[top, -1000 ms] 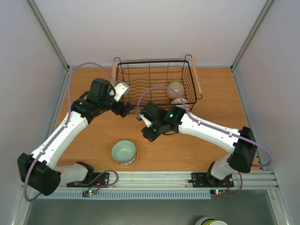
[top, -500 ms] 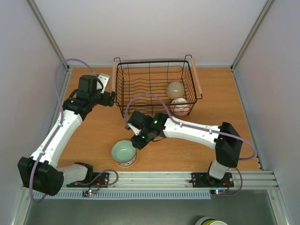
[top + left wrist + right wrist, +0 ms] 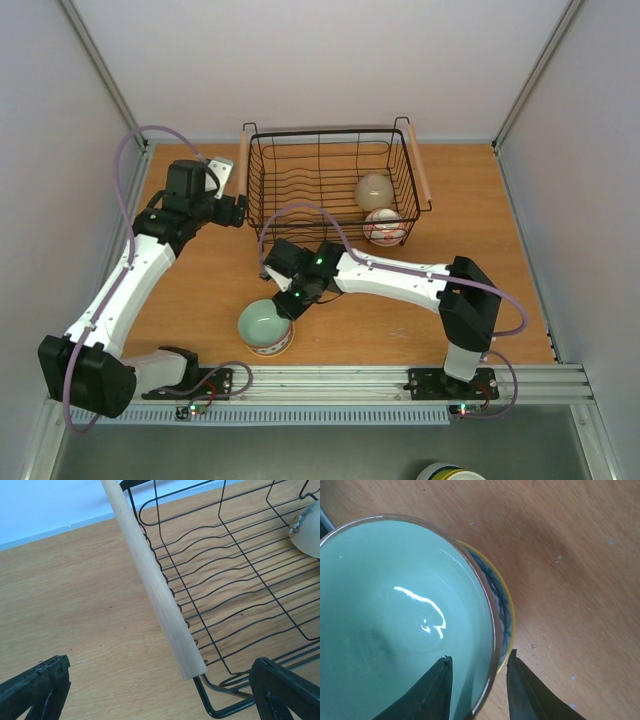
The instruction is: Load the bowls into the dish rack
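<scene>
A pale green bowl [image 3: 263, 324] sits nested in a second bowl with a yellow rim and blue pattern [image 3: 506, 611] on the table near the front. My right gripper [image 3: 287, 304] is closing at its far rim. In the right wrist view [image 3: 477, 682] one finger is inside the green bowl [image 3: 395, 615] and the other outside it. The black wire dish rack [image 3: 300, 170] stands at the back and holds a beige bowl [image 3: 375, 188] and a red-and-white bowl [image 3: 384, 226]. My left gripper [image 3: 234, 207] is open and empty beside the rack's left wooden handle [image 3: 150, 575].
The rack's right wooden handle [image 3: 414, 160] runs along its right end. The beige bowl [image 3: 307, 527] shows at the right edge of the left wrist view. White walls close in the table on three sides. A metal rail [image 3: 330, 380] runs along the front edge.
My right gripper has moved from near the rack's front down and left to the green bowl's rim. My left gripper drew back left to the rack's handle, then stayed still.
</scene>
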Available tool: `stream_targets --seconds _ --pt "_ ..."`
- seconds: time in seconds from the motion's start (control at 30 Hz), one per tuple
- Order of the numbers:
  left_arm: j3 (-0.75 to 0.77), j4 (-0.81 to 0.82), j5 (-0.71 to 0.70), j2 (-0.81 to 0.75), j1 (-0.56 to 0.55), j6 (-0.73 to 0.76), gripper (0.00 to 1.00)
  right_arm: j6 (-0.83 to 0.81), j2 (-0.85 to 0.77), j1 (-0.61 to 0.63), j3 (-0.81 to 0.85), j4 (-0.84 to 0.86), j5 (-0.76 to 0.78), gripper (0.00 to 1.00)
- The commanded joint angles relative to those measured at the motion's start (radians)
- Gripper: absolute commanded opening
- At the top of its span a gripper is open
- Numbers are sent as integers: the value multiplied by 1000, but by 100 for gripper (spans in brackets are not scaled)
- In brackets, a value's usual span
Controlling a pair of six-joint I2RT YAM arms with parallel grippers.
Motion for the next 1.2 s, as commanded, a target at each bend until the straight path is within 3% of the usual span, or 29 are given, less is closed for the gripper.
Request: stream_targets --seconds 0.0,0.27,0.47,0.63,0.77,1.17 --pt "4 34 31 -24 6 -7 98 3 35 16 41 9 -21 29" --pt "2 34 49 -28 6 -2 98 3 12 16 49 -10 6 2" --pt "11 14 118 -33 5 16 98 -8 -57 16 68 -41 67 1" --pt "28 -47 338 -40 5 73 97 -22 -108 14 112 -74 164 1" --pt "41 -84 438 -47 5 112 95 -29 -159 0 138 -80 246 1" --pt "58 -193 686 -39 -39 221 93 -52 -239 -163 145 -95 327 1"
